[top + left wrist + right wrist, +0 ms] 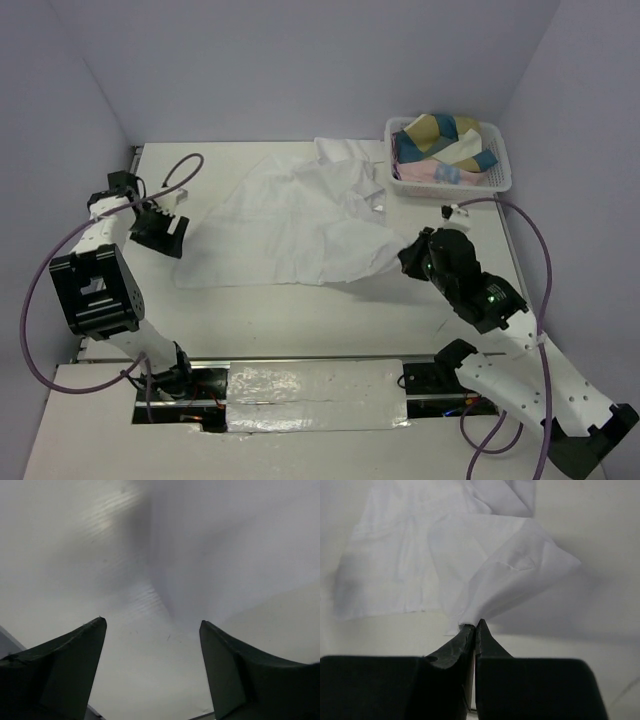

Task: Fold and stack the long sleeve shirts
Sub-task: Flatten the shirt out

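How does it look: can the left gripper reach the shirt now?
Probably yes. The left gripper is open and sits right beside the left edge of the shirt, with nothing lying between them. The right gripper pinches the shirt's right corner, out of the way.

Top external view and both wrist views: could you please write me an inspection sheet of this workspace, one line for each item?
Surface: white table, with cloth spread over its middle.
Job's things: white long sleeve shirt, crumpled and unfolded, its right corner lifted; no folded stack seen.
Clutter: white lattice basket at the far right corner, holding coloured cloths; silvery sheet between the arm bases.
Grippers: left tool open, holding nothing, beside the shirt's left edge; right tool shut on the shirt's corner.
Cables: purple cables loop beside both arms.
Surroundings: plain pale walls; nothing else seen.
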`<action>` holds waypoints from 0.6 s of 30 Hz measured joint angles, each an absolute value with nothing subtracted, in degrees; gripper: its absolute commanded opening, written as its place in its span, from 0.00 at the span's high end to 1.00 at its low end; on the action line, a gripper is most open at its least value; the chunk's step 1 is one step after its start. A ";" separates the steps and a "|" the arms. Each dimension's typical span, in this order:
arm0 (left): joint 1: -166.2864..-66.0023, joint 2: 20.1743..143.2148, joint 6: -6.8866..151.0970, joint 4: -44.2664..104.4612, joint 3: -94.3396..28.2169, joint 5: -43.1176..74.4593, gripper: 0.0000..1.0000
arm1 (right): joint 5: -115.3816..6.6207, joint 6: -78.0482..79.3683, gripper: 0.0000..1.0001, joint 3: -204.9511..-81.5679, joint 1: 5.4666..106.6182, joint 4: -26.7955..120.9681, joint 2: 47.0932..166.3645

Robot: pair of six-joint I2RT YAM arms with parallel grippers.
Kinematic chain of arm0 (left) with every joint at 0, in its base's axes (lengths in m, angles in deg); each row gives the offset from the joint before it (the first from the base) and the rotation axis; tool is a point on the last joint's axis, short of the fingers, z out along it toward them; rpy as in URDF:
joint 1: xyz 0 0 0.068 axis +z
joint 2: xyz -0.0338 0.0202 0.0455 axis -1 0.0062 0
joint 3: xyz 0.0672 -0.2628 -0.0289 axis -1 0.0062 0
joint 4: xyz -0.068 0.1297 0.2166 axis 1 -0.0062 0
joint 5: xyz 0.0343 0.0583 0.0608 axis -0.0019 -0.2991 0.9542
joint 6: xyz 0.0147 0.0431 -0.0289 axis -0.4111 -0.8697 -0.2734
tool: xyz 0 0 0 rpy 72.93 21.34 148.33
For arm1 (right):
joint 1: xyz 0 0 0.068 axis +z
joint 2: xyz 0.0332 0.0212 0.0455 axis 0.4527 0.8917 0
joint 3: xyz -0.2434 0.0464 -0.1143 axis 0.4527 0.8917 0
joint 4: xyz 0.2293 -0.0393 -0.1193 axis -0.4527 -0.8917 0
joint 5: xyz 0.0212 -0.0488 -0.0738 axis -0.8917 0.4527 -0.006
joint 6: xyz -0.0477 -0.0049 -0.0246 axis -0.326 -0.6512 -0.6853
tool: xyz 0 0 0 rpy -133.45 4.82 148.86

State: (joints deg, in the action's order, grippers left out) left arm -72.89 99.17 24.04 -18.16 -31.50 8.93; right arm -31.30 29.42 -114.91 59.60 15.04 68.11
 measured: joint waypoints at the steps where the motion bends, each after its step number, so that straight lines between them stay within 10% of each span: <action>1: -71.25 99.91 25.28 -18.05 -31.37 9.21 0.08 | -30.20 32.08 0.79 -114.21 59.25 11.26 66.82; 2: -69.83 100.11 26.72 -17.63 -30.93 9.54 0.01 | -29.20 34.47 0.29 -113.65 58.99 7.98 66.03; 3: -68.91 100.11 27.97 -17.57 -30.45 9.85 0.01 | -27.98 37.15 0.01 -113.03 58.75 4.63 65.50; 12: -69.59 99.69 32.54 -16.41 -24.94 8.23 0.01 | -15.95 39.25 0.00 -115.15 58.27 -0.48 52.81; 18: -70.31 101.11 34.02 -13.46 -22.45 7.62 0.02 | -25.90 25.26 0.00 -119.15 57.72 16.90 77.11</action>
